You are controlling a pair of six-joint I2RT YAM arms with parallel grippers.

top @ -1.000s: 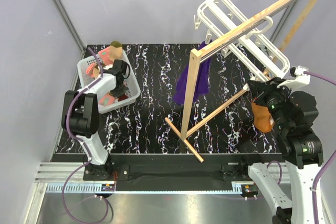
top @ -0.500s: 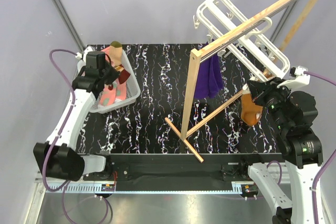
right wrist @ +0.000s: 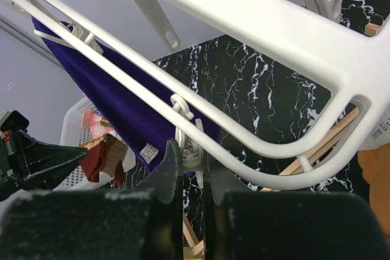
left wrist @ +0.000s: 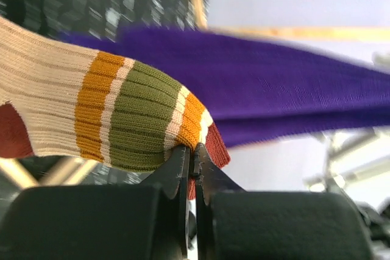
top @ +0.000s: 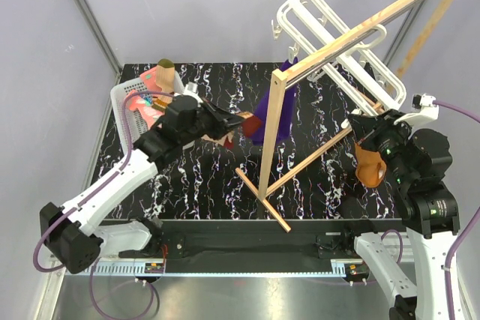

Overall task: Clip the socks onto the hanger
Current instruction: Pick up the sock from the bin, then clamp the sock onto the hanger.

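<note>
My left gripper (top: 234, 120) is out over the middle of the table, shut on the cuff of a tan sock (top: 227, 139) with orange, olive and brown stripes. In the left wrist view the sock (left wrist: 122, 120) hangs leftward from the closed tips (left wrist: 192, 153). The white hanger (top: 337, 43) hangs tilted from the wooden rail. My right gripper (right wrist: 192, 150) is shut on one of its small white clips (right wrist: 190, 144), under the frame (right wrist: 274, 35). The held sock (right wrist: 100, 158) also shows at the left of the right wrist view. More socks (top: 152, 80) lie in the basket.
A white basket (top: 127, 99) sits at the table's back left. The wooden rail stand (top: 271, 148) crosses the middle, its foot (top: 262, 200) near the front. A purple cloth (top: 262, 121) hangs from the hanger, and an orange-brown cloth (top: 369, 168) hangs by my right wrist.
My left arm has come away from the basket and swung right toward the purple cloth, carrying the tan sock. The hanger and purple cloth have shifted slightly. The right arm has stayed almost still.
</note>
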